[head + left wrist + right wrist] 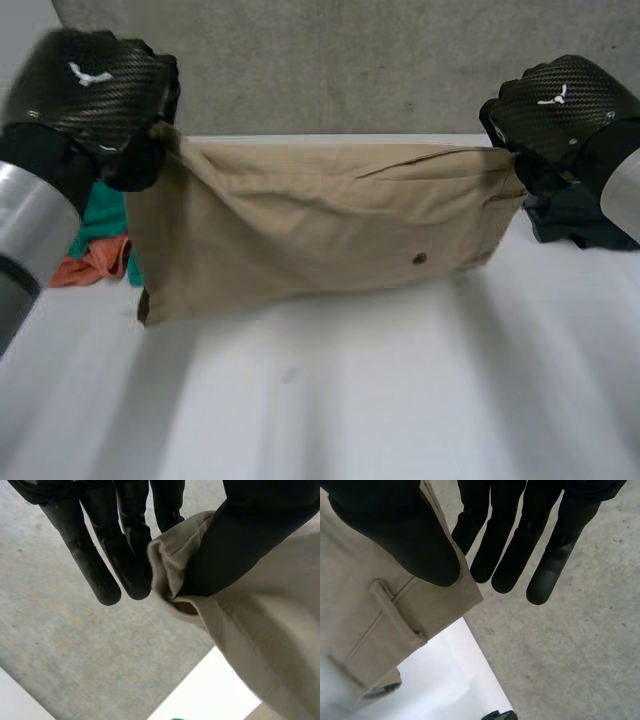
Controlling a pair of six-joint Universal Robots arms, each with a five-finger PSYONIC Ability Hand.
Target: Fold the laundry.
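Up at ten o'clock over the white table, the left hand pinches one top corner of the tan trousers between its thumb and straight fingers. A teal cloth and an orange cloth lie at nine o'clock. The trousers hang stretched between both hands. At two o'clock the right hand pinches the waistband corner beside a belt loop. A dark bundle lies at three o'clock.
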